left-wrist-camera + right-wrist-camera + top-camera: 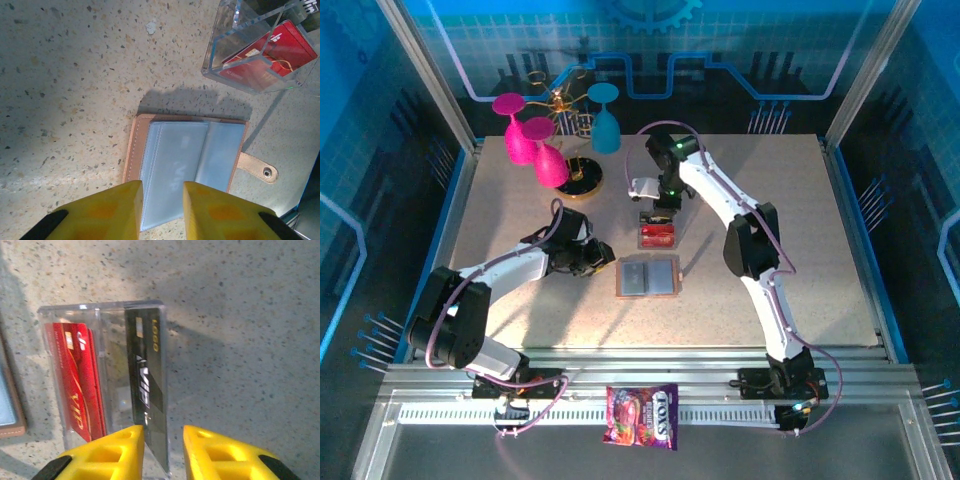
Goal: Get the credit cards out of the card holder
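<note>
Now the card holder (648, 275) lies open and flat on the table (800, 220), just in front of the clear box (125, 304). Its grey-blue pockets face up. A little strap (257, 170) with a snap sticks out on one side.

Inside the clear box there are two parts. The red credit cards (75, 385) lie in one part. The black credit card (147, 385) stands on its edge in the other part, right next to them.

The right gripper (163, 429) hangs over the clear box. Its two yellow fingers are spread apart. The end of the black credit card sits in the gap, but the fingers do not squeeze it.

The left gripper (162, 186) is low, near the clear box, at the left edge of the card holder. Its fingers stand a little apart with nothing squeezed between them.

A candy packet (642, 415) lies far in front of the clear box. Pink glasses (535, 150) and a blue glass (605, 120) hang upside down behind the clear box.
</note>
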